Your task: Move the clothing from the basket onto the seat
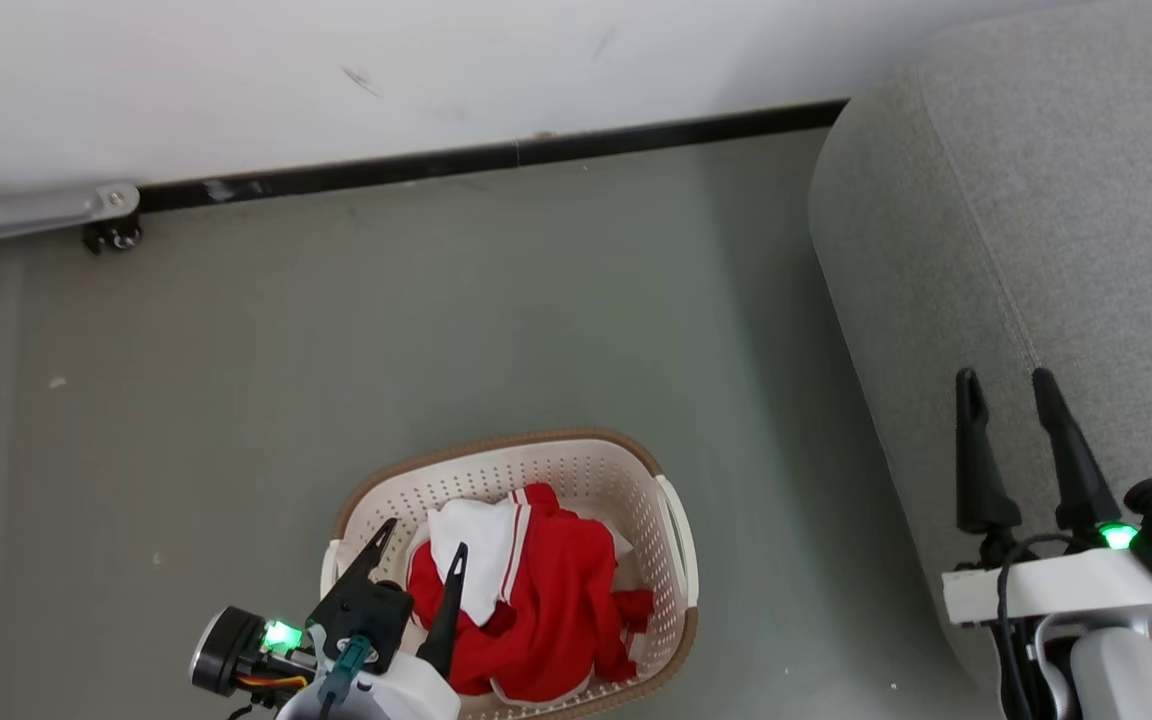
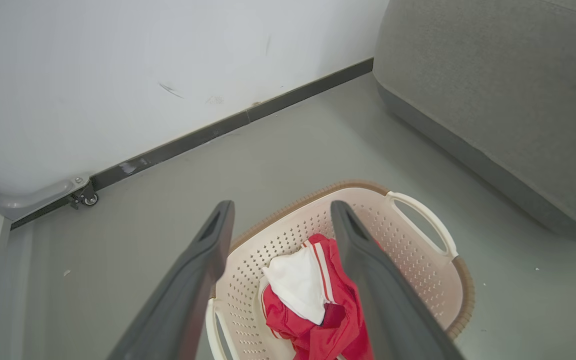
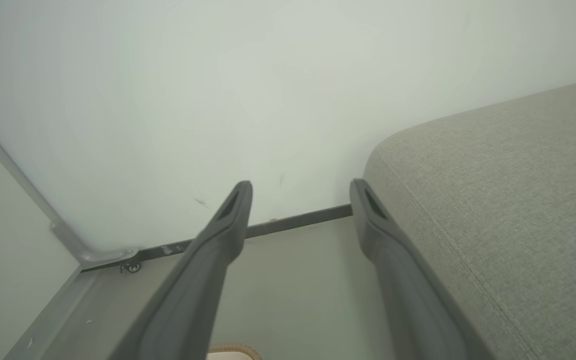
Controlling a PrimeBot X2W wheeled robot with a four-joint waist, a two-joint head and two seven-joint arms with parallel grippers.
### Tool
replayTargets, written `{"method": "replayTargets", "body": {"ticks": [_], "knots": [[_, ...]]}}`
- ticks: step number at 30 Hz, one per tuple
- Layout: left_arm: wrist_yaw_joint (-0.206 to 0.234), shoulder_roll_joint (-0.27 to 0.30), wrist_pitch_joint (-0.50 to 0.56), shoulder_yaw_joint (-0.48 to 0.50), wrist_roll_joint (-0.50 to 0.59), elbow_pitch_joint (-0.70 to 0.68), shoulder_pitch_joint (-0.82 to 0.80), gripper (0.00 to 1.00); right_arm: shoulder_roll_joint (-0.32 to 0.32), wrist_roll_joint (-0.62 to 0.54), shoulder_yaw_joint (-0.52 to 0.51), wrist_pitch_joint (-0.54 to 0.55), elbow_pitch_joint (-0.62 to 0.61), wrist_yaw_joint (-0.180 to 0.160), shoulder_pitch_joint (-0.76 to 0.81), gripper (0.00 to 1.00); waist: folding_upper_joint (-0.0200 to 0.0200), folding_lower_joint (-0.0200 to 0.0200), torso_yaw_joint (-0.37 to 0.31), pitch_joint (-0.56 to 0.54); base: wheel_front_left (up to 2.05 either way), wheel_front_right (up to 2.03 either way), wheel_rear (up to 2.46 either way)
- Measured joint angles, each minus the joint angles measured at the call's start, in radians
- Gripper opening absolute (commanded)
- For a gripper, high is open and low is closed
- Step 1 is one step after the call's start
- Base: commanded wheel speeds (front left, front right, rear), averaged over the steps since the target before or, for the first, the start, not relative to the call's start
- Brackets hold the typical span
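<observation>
My left end effector, spread wide and empty, hangs over the basket, where the clothing lies just right of its tips, far from my open right end effector.

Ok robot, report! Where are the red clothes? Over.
Left gripper open over cream perforated plastic basket. Right gripper open by grey woven seat. Red clothing in basket, ungrasped. Nothing in the way.

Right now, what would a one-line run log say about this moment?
left gripper: open, over bright red white-lined clothing | clothing: inside cream perforated plastic basket on floor | right gripper: open, beside grey woven-fabric seat
</observation>
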Motion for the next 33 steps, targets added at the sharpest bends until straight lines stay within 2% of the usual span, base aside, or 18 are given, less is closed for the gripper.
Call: {"method": "replayTargets", "body": {"ticks": [13,29,33], "knots": [[-0.029,0.018,0.0,-0.037,0.044,0.083,-0.084,1.0,-0.001,0.011,-0.011,0.0,-0.05,0.0,-0.091,1.0,0.0,0.0,-0.038,0.119,0.0,0.0,0.0],[-0.056,0.007,0.0,-0.076,0.076,0.165,-0.179,1.0,-0.004,0.013,0.024,0.0,-0.057,0.0,-0.221,1.0,0.0,-0.0001,-0.072,0.251,0.0,0.0,0.0],[-0.081,0.007,0.0,-0.083,0.077,0.187,-0.194,1.0,-0.005,0.02,0.037,0.0,-0.054,0.0,-0.251,1.0,0.0,0.0,-0.078,0.281,0.0,0.0,0.0]]}}
